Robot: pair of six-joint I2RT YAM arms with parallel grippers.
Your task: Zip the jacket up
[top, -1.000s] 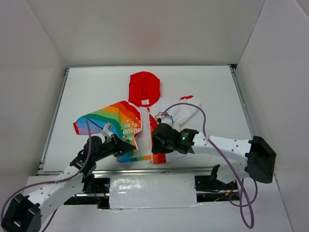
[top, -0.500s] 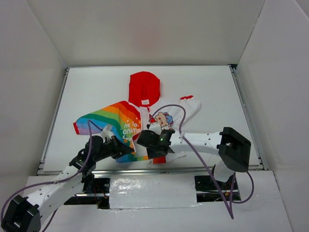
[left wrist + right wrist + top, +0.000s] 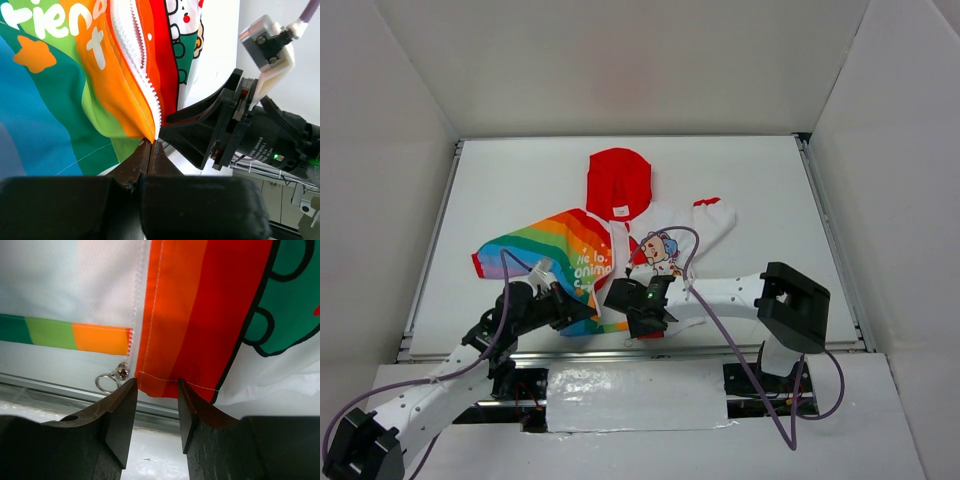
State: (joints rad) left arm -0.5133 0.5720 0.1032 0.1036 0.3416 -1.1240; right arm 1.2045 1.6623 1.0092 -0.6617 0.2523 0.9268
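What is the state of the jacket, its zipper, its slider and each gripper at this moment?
jacket: lying spread out, front open.
zipper: unzipped, the tooth rows not joined.
slider: down at the bottom hem, not pulled up.
left gripper: shut on the jacket's bottom corner, at the zipper's end.
right gripper: open, a finger on each side of the hem edge, beside the slider.

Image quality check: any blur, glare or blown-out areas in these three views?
Top external view: even soft light, faint shadows, jacket legible. Left wrist view: zipper teeth crisp, left end effector dark and blurred up close, table beside it washed out white. Right wrist view: jacket slightly soft, right end effector underexposed, no glare.
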